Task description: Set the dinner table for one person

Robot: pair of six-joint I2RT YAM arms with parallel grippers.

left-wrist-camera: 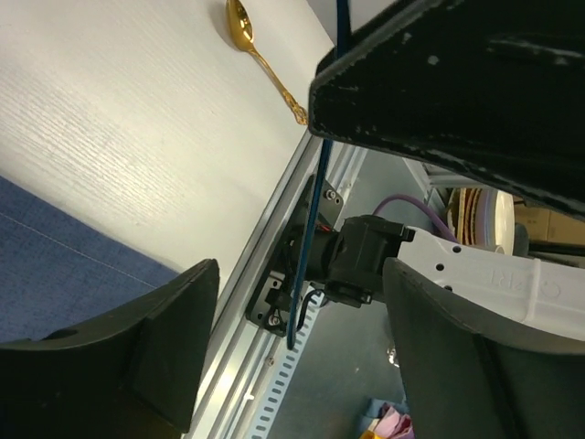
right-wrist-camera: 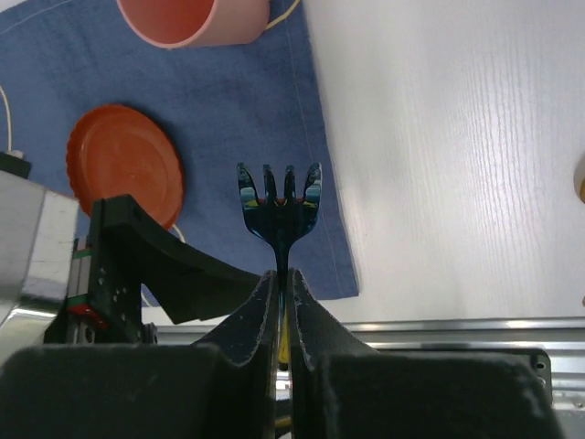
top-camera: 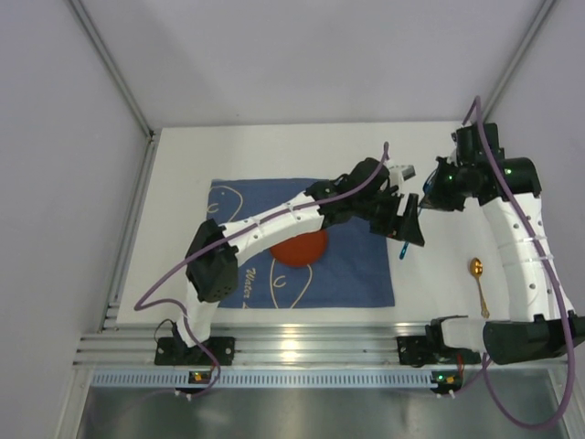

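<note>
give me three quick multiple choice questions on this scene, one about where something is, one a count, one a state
1. Where does the gold spoon lie?
A. on the bare dinner table, right of the blue cloth
B. on the blue cloth
C. held in a gripper

2. How many tines has the blue fork?
A. two
B. three
C. four

3. The right gripper is
A. open wide
B. shut on the fork
C. shut on nothing

Answers: A, the top view shows it on white surface past the cloth's right edge; C, the right wrist view shows four; B, its fingers pinch the handle.

Overhead and close right-wrist views share the fork [right-wrist-camera: 279,206].
</note>
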